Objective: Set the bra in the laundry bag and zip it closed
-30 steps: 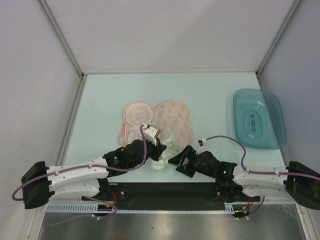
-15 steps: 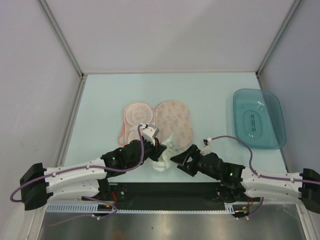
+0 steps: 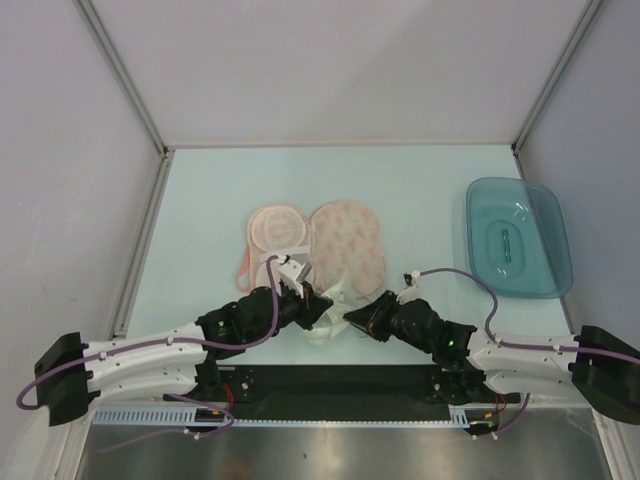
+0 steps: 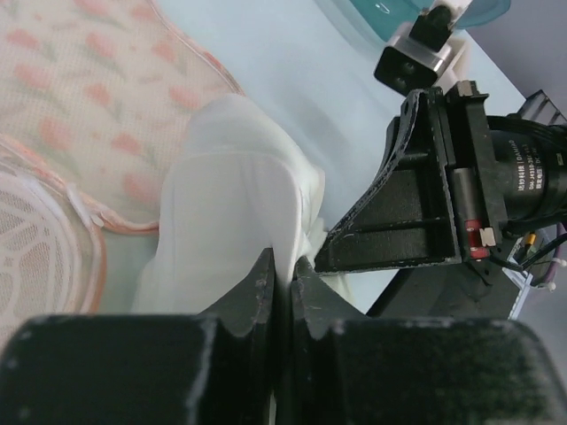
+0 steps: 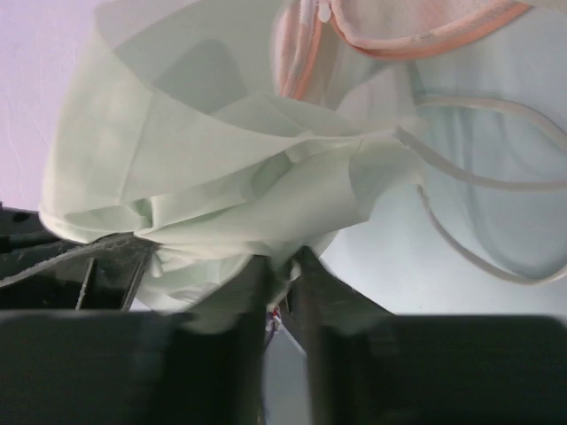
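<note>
The laundry bag lies open on the table, its two peach-pink lobes side by side, with mesh lining showing on the left lobe. The white bra is bunched just in front of the bag's near edge. My left gripper is shut on a fold of the bra, the fabric pinched between the jaws. From the right, my right gripper is shut on the bra's other side, cloth caught at its tips. Thin white straps trail over the table beside the bag's rim.
A translucent teal plastic tray stands at the right of the table, near the right wall. White walls close the table in at the back and on both sides. The arms' black base rail runs along the near edge.
My right gripper has gone from open to shut on the bra's cloth. The left gripper has shifted slightly with the bra still in it.
</note>
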